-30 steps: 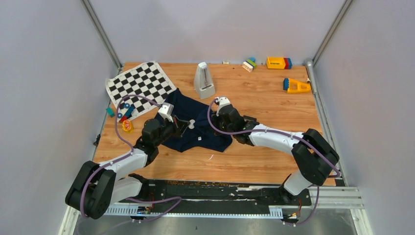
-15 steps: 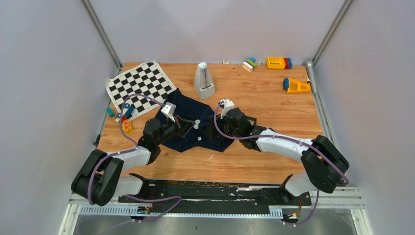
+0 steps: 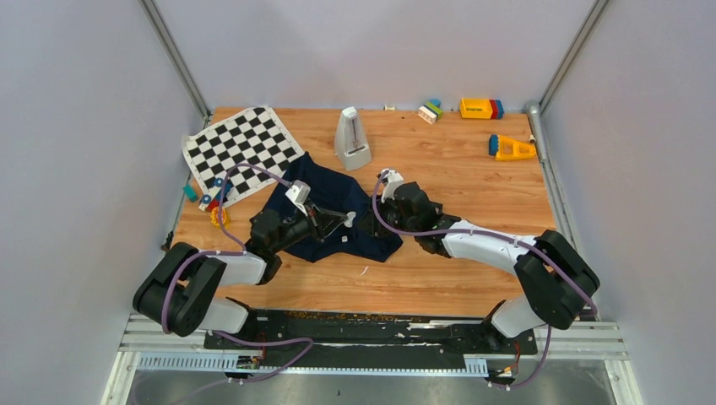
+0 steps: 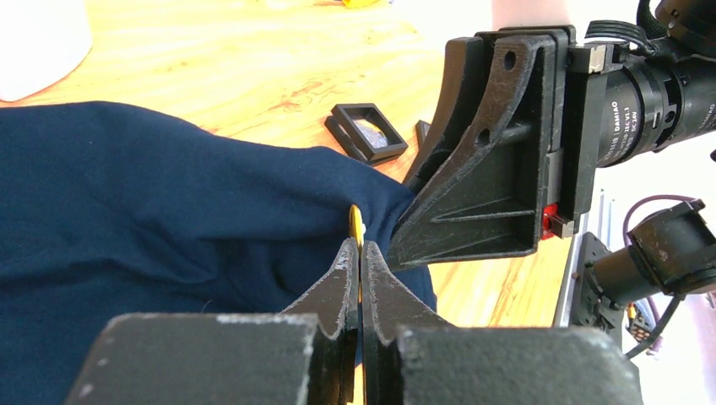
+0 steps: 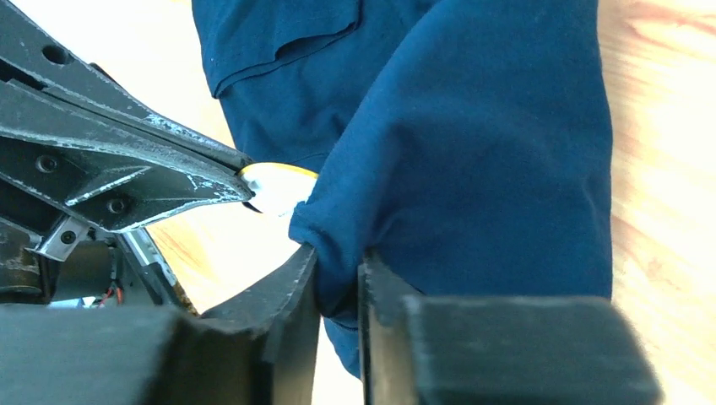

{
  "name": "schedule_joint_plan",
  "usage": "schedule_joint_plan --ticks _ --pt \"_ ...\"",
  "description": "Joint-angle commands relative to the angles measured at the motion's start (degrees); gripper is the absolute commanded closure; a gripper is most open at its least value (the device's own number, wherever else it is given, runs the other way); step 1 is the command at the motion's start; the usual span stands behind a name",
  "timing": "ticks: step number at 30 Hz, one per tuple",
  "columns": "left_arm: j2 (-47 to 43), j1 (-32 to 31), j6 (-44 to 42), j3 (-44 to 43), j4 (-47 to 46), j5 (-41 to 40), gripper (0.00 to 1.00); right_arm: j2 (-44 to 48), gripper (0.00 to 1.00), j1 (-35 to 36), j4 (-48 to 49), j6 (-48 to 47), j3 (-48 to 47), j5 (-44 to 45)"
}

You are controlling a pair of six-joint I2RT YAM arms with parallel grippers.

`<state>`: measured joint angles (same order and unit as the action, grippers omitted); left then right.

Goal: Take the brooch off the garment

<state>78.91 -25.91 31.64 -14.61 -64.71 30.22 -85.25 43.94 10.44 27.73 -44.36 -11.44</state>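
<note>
The navy garment (image 3: 338, 192) lies crumpled mid-table. My left gripper (image 3: 338, 221) is shut on the brooch (image 3: 349, 218), a small whitish disc at the cloth's near right part. In the left wrist view the fingertips (image 4: 348, 253) pinch the disc's thin yellowish edge (image 4: 357, 221) against the garment (image 4: 127, 194). My right gripper (image 3: 371, 226) is right beside it, shut on a fold of the garment (image 5: 473, 152). In the right wrist view the brooch (image 5: 277, 187) shows at the tip of the left fingers (image 5: 169, 177), touching the pinched fold (image 5: 338, 261).
A black-and-white checkered mat (image 3: 241, 143) lies back left, with small toys (image 3: 215, 201) at its near edge. A white metronome-shaped object (image 3: 352, 137) stands behind the garment. Coloured toy blocks (image 3: 480, 108) and an orange toy (image 3: 511, 148) are back right. A black square box (image 4: 367, 132) lies by the cloth.
My left gripper has moved right with the brooch, closing on the right gripper. The right wrist has shifted slightly toward the near side, still on the cloth fold.
</note>
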Motion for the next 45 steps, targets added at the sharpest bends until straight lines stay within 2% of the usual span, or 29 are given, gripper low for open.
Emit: schedule_joint_plan --ticks 1,2,3,4,7,12,16,24,28,33,40,45 --pt "-0.84 -0.45 -1.54 -1.26 -2.48 0.33 0.90 0.99 0.88 0.09 1.65 -0.85 -1.70 0.60" --pt "-1.38 -0.46 -2.13 -1.84 1.09 -0.37 0.84 1.05 0.93 0.09 0.99 -1.32 -2.00 1.22" --pt "-2.73 -0.46 -3.52 -2.27 3.54 -0.88 0.73 0.92 0.97 0.09 0.33 -1.77 -2.35 1.33" --pt "-4.34 -0.43 -4.22 -3.28 8.53 -1.85 0.65 0.96 1.00 0.09 -0.30 -2.66 -2.80 1.04" --pt "-8.30 -0.45 -8.52 -5.68 20.96 -4.83 0.56 1.12 1.00 0.41 -1.51 -4.67 -3.50 1.36" --pt "-13.21 -0.46 -11.14 -6.73 29.32 -8.97 0.48 0.64 1.00 1.96 -3.05 -7.47 -4.64 3.92" --pt "-13.86 -0.46 -11.67 -8.57 34.56 -9.30 0.46 -0.28 1.00 4.80 -5.09 -9.18 -6.45 7.07" --pt "-13.32 -0.45 -10.63 -13.93 44.30 -4.80 0.44 -3.48 1.00 8.25 -7.79 -10.15 -9.54 14.99" --pt "-13.56 -0.46 -10.29 -15.19 48.04 -6.71 0.44 -4.82 1.00 8.48 -8.13 -9.75 -10.08 16.50" --pt "-14.28 -0.43 -10.85 -15.44 49.37 -7.11 0.44 -5.19 1.00 8.54 -8.48 -9.12 -10.40 17.84" --pt "-11.21 -0.54 -10.53 -16.76 49.79 -5.99 0.54 -5.57 1.00 8.53 -8.68 -8.81 -10.64 18.42" --pt "-9.91 -0.54 -10.07 -16.97 48.58 -4.18 0.51 -6.42 1.00 8.62 -9.79 -9.09 -11.54 18.63"
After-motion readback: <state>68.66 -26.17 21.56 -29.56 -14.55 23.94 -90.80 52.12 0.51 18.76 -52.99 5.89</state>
